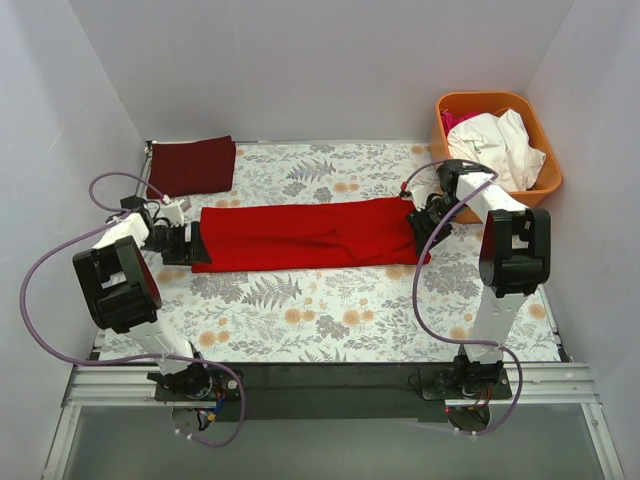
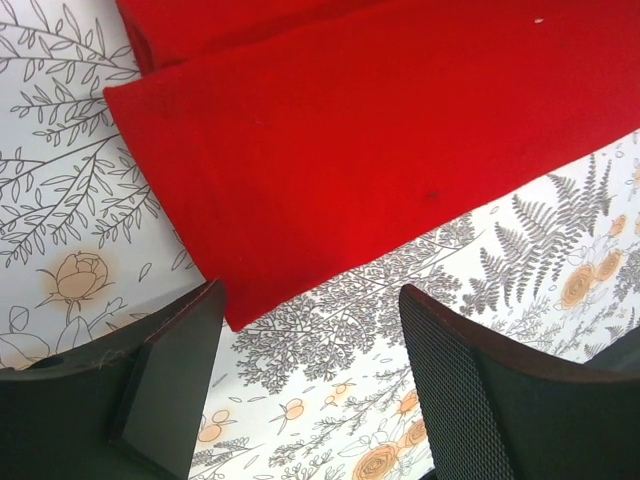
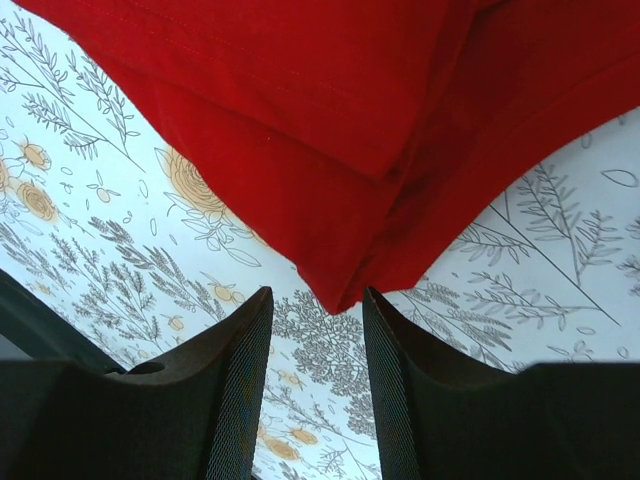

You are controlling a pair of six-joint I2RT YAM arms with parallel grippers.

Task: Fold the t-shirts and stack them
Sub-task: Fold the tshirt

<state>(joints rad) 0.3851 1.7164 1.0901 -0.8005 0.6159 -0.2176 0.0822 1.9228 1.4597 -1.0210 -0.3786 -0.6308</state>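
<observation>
Floral-printed counter (image 1: 330, 310) carries a bright red t-shirt (image 1: 300, 235) folded into a long, smooth band. It starts just beside the orange tub (image 1: 441, 120) and stretches away from it. A white t-shirt (image 1: 500, 145) lies crumpled inside the tub, and a dark maroon t-shirt (image 1: 192, 166), folded flat, sits well apart from it. The left pincer (image 2: 312, 295) and right pincer (image 3: 318, 298) are both released, jaws apart at the band's end corners.
</observation>
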